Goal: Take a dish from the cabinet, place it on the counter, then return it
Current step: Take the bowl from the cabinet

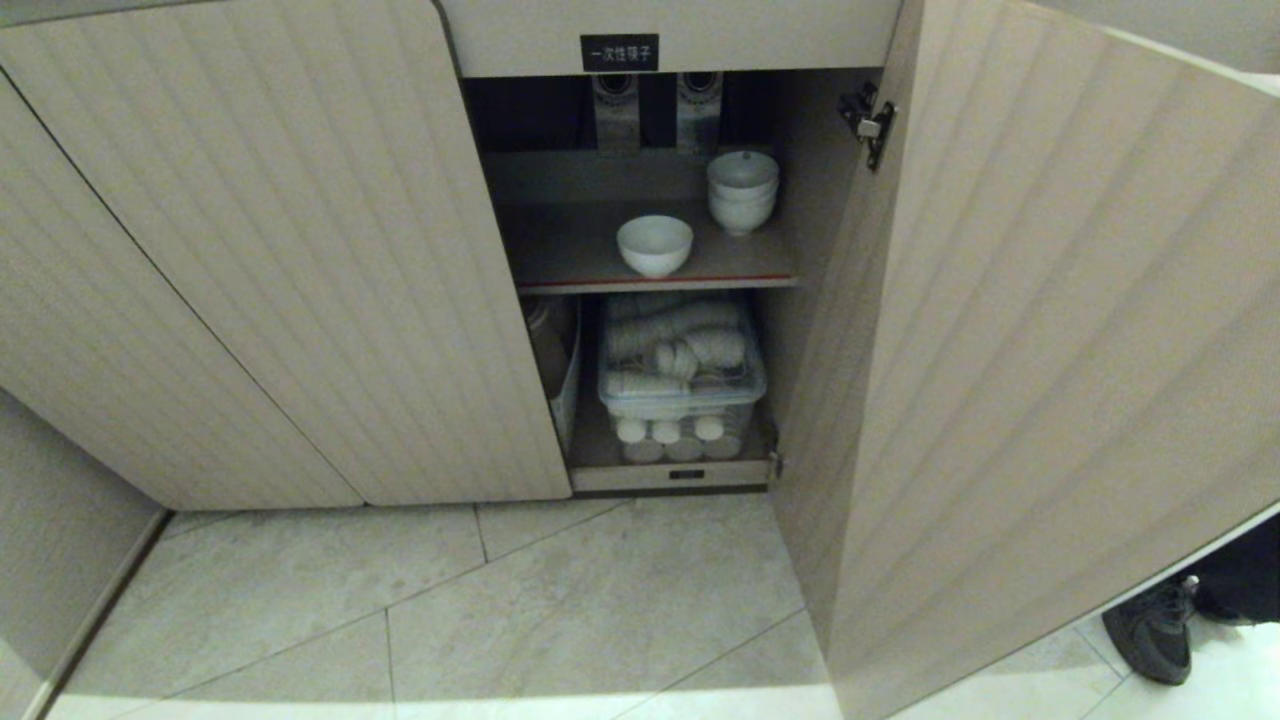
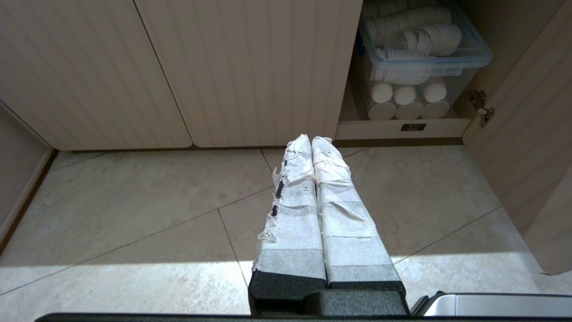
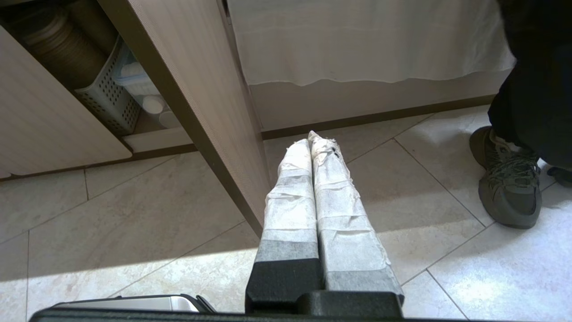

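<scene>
The cabinet point(image 1: 690, 45) stands open under its black label, its right door point(image 1: 1050, 330) swung wide. On the red-edged upper shelf point(image 1: 570, 250) sits the dish point(image 1: 655, 244), a small white bowl, alone near the front. Behind it to the right is a stack of similar white bowls point(image 1: 742, 190). Neither arm shows in the head view. My left gripper point(image 2: 311, 139) hangs shut over the floor tiles before the closed left door, holding nothing. My right gripper point(image 3: 316, 137) is shut and empty, low beside the open door's edge point(image 3: 210, 129). The counter is out of view.
On the lower shelf a clear lidded bin point(image 1: 682, 375) holds rolls of white cups, with a perforated basket point(image 3: 109, 100) beside it. A person's dark shoe point(image 1: 1155, 630) stands on the tiles right of the open door. A white cloth point(image 3: 366, 44) hangs beyond the right gripper.
</scene>
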